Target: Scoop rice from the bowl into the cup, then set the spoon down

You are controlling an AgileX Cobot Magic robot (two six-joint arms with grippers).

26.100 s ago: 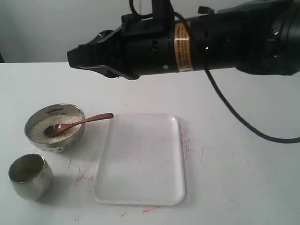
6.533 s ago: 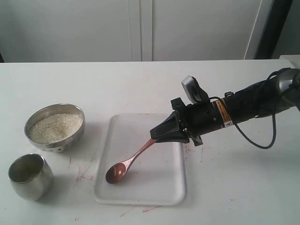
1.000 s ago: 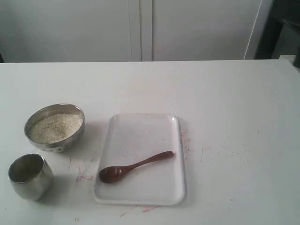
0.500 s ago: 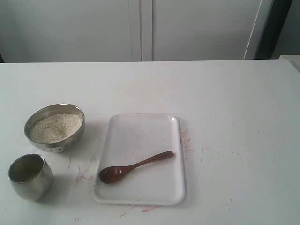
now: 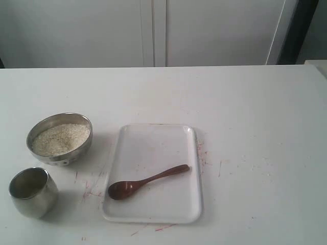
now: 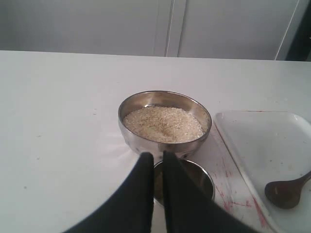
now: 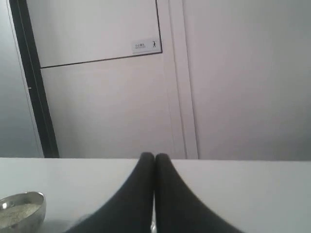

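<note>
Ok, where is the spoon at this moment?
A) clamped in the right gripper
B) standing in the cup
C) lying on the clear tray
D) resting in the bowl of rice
C: the spoon lies flat on the tray, with nothing gripping it.

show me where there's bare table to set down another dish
Widest bare table lies right of the tray, and the strip behind tray and bowl is free too. The tray's rear half is bare; the spoon lies across its front. Crowded: front left, where bowl and cup sit close.

Soft even light, faint shadows.
</note>
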